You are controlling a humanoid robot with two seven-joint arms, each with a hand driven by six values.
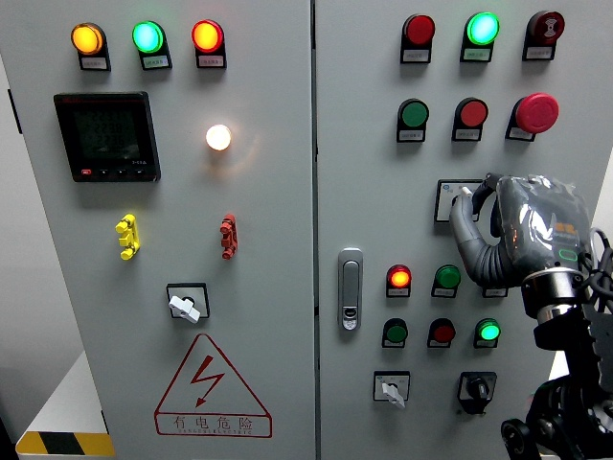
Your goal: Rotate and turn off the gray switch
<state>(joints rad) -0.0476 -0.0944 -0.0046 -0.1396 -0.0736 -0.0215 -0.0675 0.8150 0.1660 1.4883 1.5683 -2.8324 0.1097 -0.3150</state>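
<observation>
The fingers (466,213) of the right hand (522,235) curl over a square switch plate (450,199) at centre right of the frame, closed on the gray switch there, whose knob is almost wholly hidden beneath them. The hand also covers a button beside it. The right panel door (364,144) carries lit lamps and a handle (351,288).

On the pale grey cabinet (268,402), a red-outlined warning triangle (213,387) sits below yellow (127,237) and red handles (228,237), orange (87,38), green (147,36) and red lamps (207,35) above.
</observation>
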